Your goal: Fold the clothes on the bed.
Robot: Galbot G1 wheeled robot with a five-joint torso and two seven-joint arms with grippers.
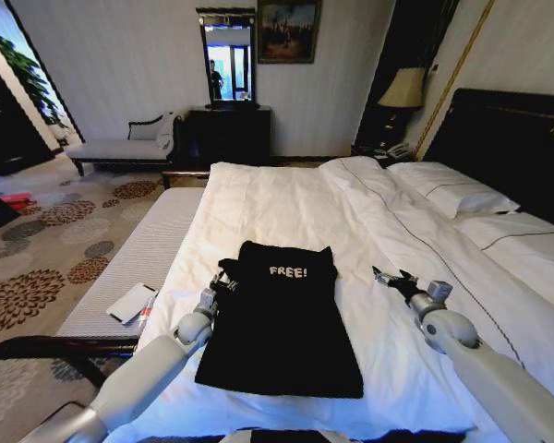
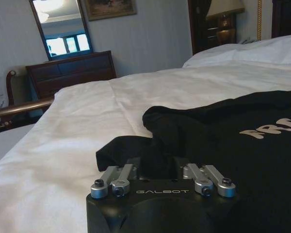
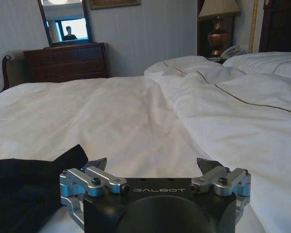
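A dark wooden dresser [image 1: 229, 132] with a tall framed mirror [image 1: 228, 57] stands against the pale striped wall [image 1: 120, 55] (a gilt-framed painting [image 1: 287, 29] hangs alongside), above brown floral-patterned carpet [image 1: 37, 249].

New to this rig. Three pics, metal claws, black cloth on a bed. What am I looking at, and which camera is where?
It is a wheeled robot with two arms. The wide picture comes from its head, looking down at the large white-duveted bed. The other two come from cameras on each wrist, looking past its own claw. A black soft fabric garment with white "FREE!" lettering lies flat on the duvet. The left gripper is at the garment's left edge, its fingers pushed into a bunched fold; whether it grips is unclear. The right gripper is open over bare duvet, holding nothing.
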